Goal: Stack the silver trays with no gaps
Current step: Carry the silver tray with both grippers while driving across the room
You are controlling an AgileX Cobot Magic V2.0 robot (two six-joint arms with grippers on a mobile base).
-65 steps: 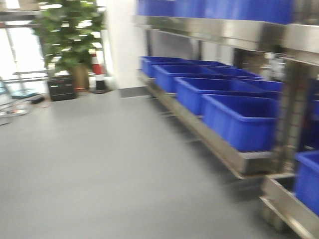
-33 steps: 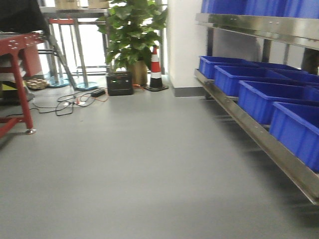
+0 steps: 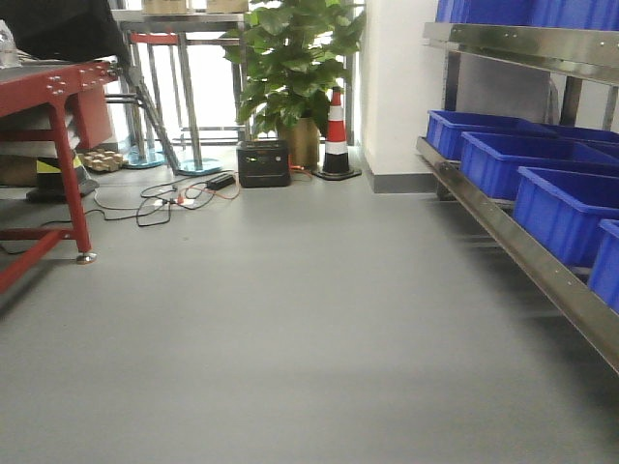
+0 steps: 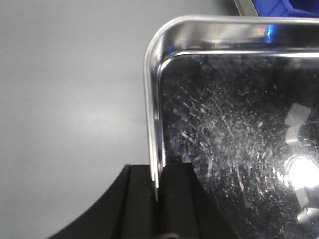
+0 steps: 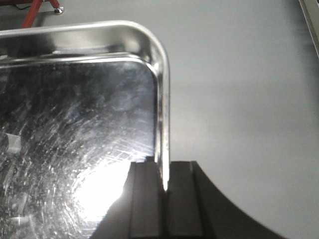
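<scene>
Swinging left, the front view has pushed the blue bins [image 3: 561,208] to the right edge and brought a red bench [image 3: 53,79] into the upper left. The left fingers [image 4: 139,199] and right fingers [image 5: 144,199] each pinch a rim of 1 silver tray [image 4: 234,124], held above the floor [image 3: 290,319]. This is probably transit, with no stack in view.

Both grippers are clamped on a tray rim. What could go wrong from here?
1. The left gripper and right gripper pinch only the thin rim of the silver tray, so it may slip or tilt.
2. Loose cables lie on the floor ahead and could snag the base.
3. The shelf rail with blue bins juts out at right; the tray might clip it.
</scene>
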